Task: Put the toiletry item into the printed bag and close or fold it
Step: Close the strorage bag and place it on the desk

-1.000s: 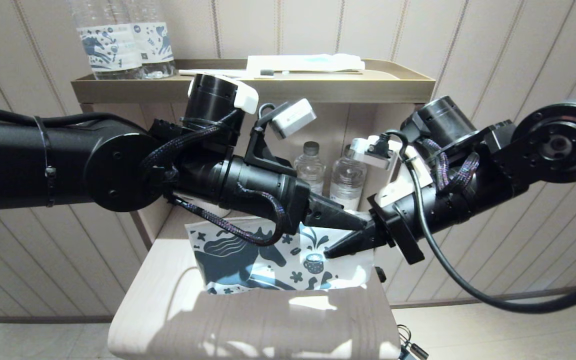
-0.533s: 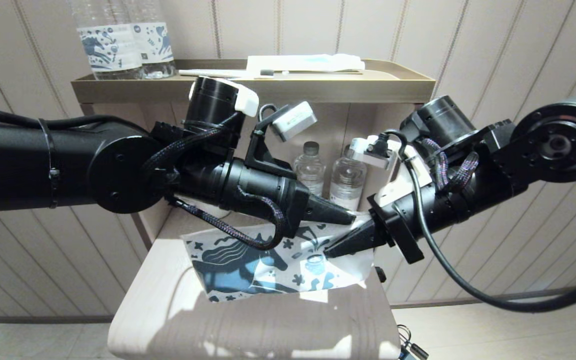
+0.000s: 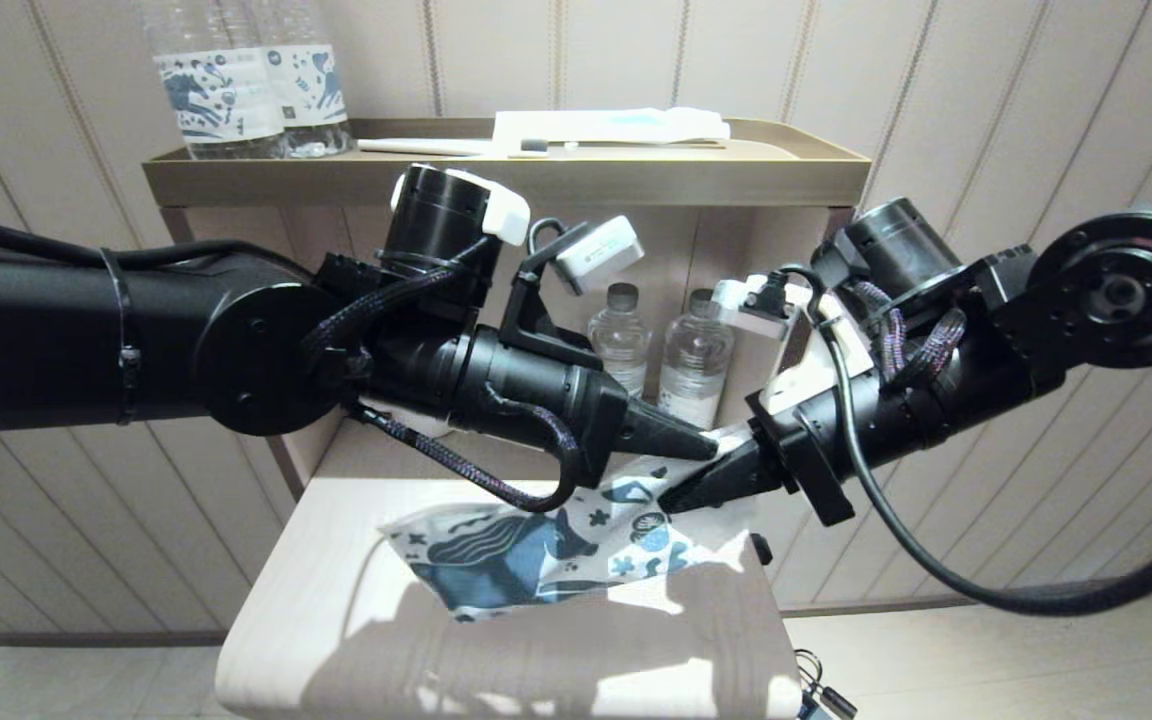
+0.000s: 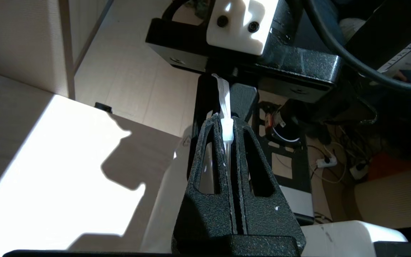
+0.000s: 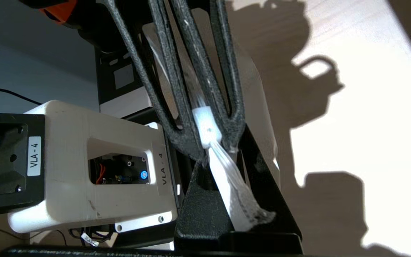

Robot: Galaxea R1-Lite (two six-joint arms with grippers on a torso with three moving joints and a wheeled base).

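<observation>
The flat white see-through plastic bag printed with a dark blue horse and flowers hangs in the air just above the pale wooden table top. Its top edge is up high and its bottom corner dips close to the table.

The black left gripper pinches the bag's top edge – its two fingers are pressed tight on the thin plastic. The black right gripper meets it tip to tip and pinches the same edge too.

Behind the bag, two small clear water bottles stand in the cubby. Above them – on the brown tray shelf – lies a slim pale toothbrush with a dark bristle head.
</observation>
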